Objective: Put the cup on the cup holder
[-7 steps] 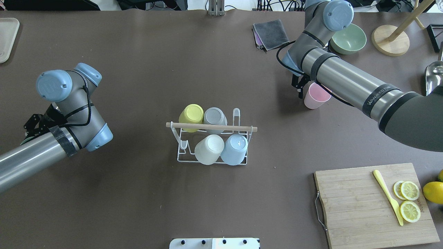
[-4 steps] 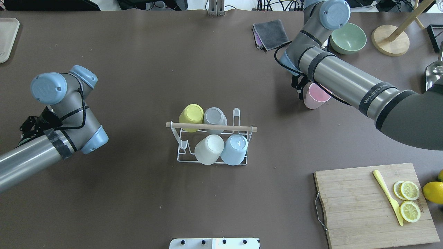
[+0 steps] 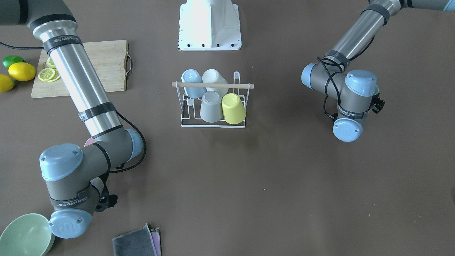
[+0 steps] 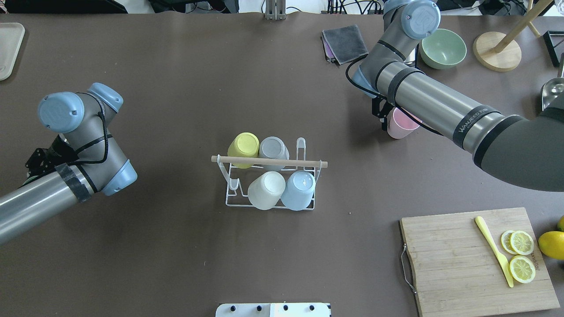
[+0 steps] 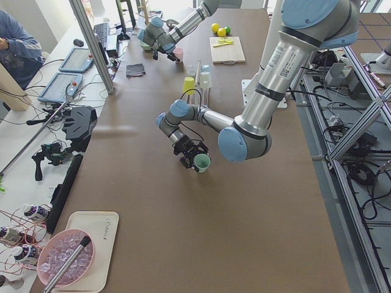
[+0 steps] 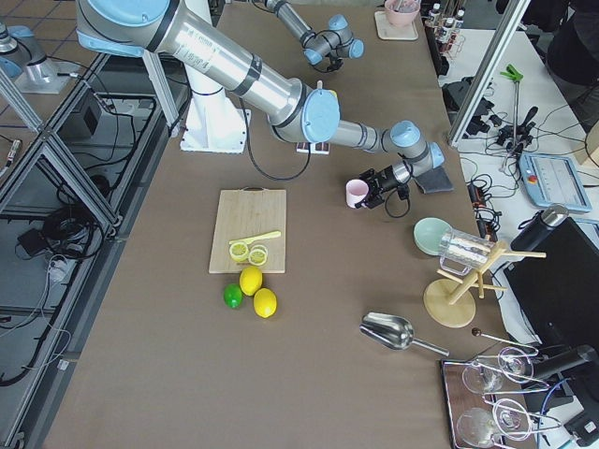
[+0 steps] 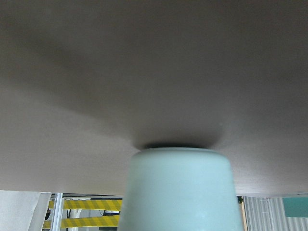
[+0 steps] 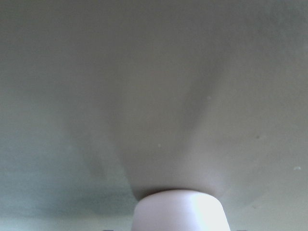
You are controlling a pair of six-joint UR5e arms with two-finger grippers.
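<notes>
Matte brown tabletop (image 4: 176, 246), wire cup holder (image 4: 308, 163), smooth tapered pink cup (image 4: 398, 127)

Cup holder (image 4: 269, 161) mid-table, straight ahead of me. Four cups on it: far-row pair (image 4: 243, 145), near-row pair (image 4: 298, 189). Left cup (image 5: 201, 162) in my left gripper (image 5: 192, 160), well left of holder. Right cup (image 4: 400, 125) in my right gripper (image 6: 368, 192), beyond holder, to right. Cloth (image 4: 346, 43) and bowl (image 4: 443, 48) behind right cup. Cutting board (image 4: 449, 264) near right; knife (image 4: 493, 251) and lemon slices (image 4: 522, 268) on it; lemon (image 4: 551, 245) just right of board

Overhead and front views opposed, sharing cup holder (image 4: 308, 164), wrist views close
</notes>
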